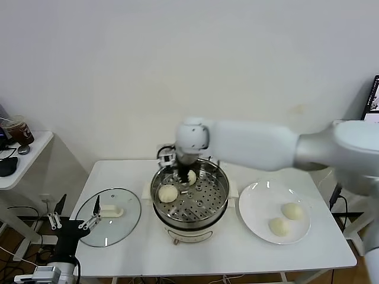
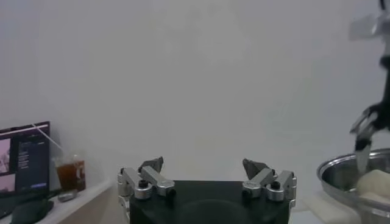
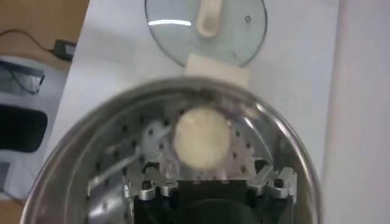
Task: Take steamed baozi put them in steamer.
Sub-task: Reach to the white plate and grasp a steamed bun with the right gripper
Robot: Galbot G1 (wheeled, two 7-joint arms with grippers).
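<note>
The steamer [image 1: 208, 208] stands at the table's middle, a shiny steel pot with a perforated tray. Two steamed baozi lie inside: one [image 1: 168, 193] on the left of the tray, and one [image 1: 191, 176] at the back under my right gripper [image 1: 184, 175]. In the right wrist view the left bun rests on the tray beyond the spread fingers of the right gripper [image 3: 205, 165], which is open. Two more baozi [image 1: 292, 210] [image 1: 278, 226] sit on the white plate [image 1: 254, 204]. My left gripper [image 1: 74, 222] is parked open at the table's front left.
A round glass lid [image 1: 121, 228] with a white handle lies flat left of the steamer. A side table with a drink cup [image 1: 19, 131] stands far left. In the left wrist view the left gripper [image 2: 203, 165] faces the wall, with the steamer rim [image 2: 341, 170] at the edge.
</note>
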